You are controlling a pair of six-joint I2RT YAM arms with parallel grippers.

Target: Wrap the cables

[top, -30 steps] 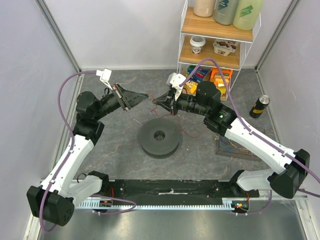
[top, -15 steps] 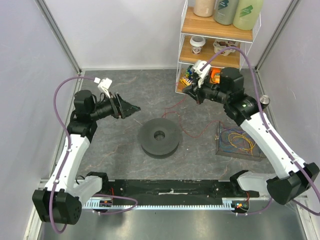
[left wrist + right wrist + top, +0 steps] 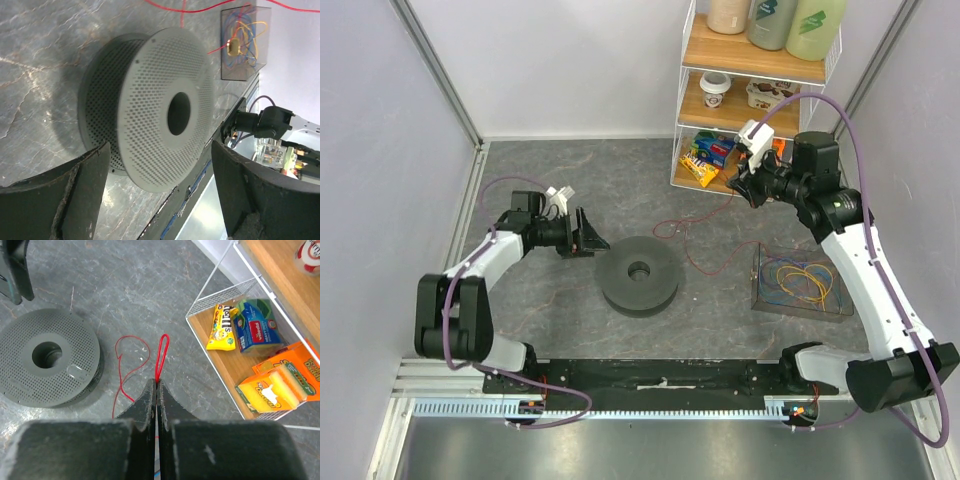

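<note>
My left end effector [image 3: 586, 237] stands wide open just beside the dark spool [image 3: 639, 275], holding nothing. The red cable [image 3: 160, 357] lies slack on the tabletop [image 3: 570, 170] right of the spool, its loop pinched in my right end effector [image 3: 156, 385] near the shelf [image 3: 677, 130]. As I judge it, the thin loop could slip my pinch, or a pull could snag the slack on the shelf wire. The other cables [image 3: 798, 282] lie in a clear box [image 3: 760, 300].
</note>
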